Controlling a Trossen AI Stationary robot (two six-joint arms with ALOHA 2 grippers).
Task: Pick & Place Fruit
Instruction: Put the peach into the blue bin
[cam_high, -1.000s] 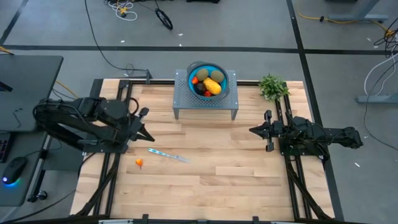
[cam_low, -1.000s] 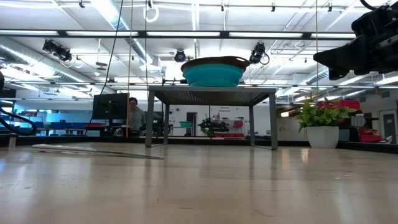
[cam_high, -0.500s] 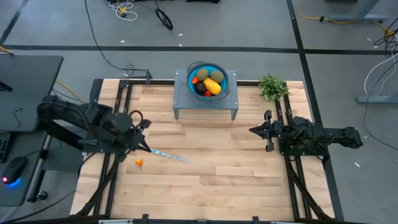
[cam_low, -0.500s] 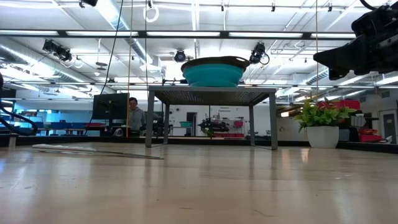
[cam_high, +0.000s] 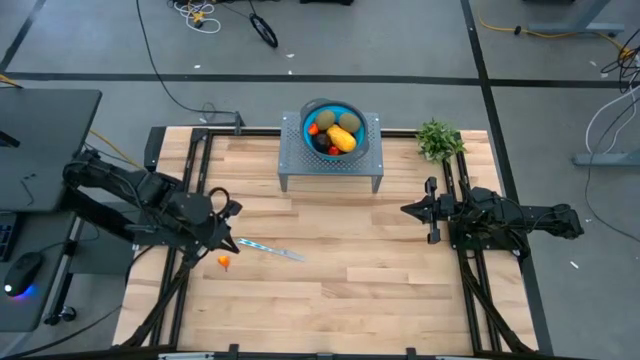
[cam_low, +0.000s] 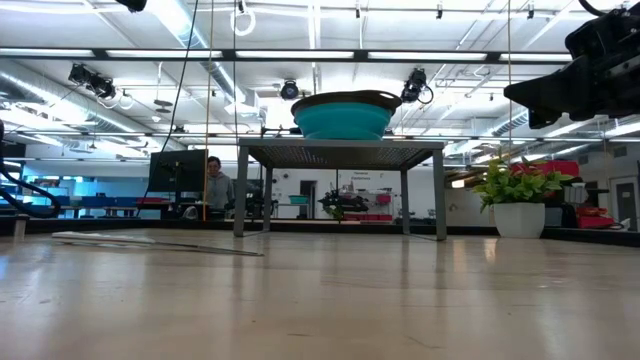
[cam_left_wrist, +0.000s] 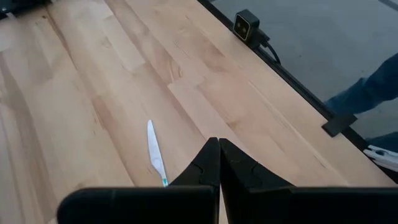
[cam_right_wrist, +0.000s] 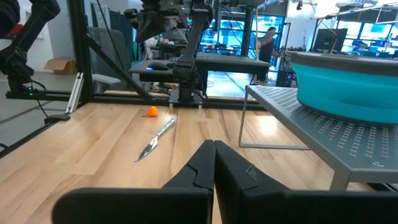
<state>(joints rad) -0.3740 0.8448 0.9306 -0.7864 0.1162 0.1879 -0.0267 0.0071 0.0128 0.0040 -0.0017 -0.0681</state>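
A teal bowl (cam_high: 333, 128) on a grey perforated stand (cam_high: 296, 157) at the table's far middle holds a yellow-orange fruit (cam_high: 343, 138), two brown-green ovals (cam_high: 348, 122) and small red ones. One tiny orange fruit (cam_high: 224, 262) lies on the table at the left; it also shows in the right wrist view (cam_right_wrist: 152, 112). My left gripper (cam_high: 234, 242) is shut and empty, just far of that fruit, by the near end of a silvery-blue knife (cam_high: 272, 250). My right gripper (cam_high: 405, 210) is shut and empty at the right, pointing left.
A green potted plant (cam_high: 438, 140) stands at the far right corner. The knife lies flat between the left gripper and the table's middle (cam_left_wrist: 155, 152). Bare wood lies across the table's middle and near half. A person sits in the room beyond (cam_low: 215, 185).
My left gripper has swung toward the table's near edge and a little left, turning as it went, and now ends close to the knife's end and the tiny orange fruit. The fruit and knife have stayed in place.
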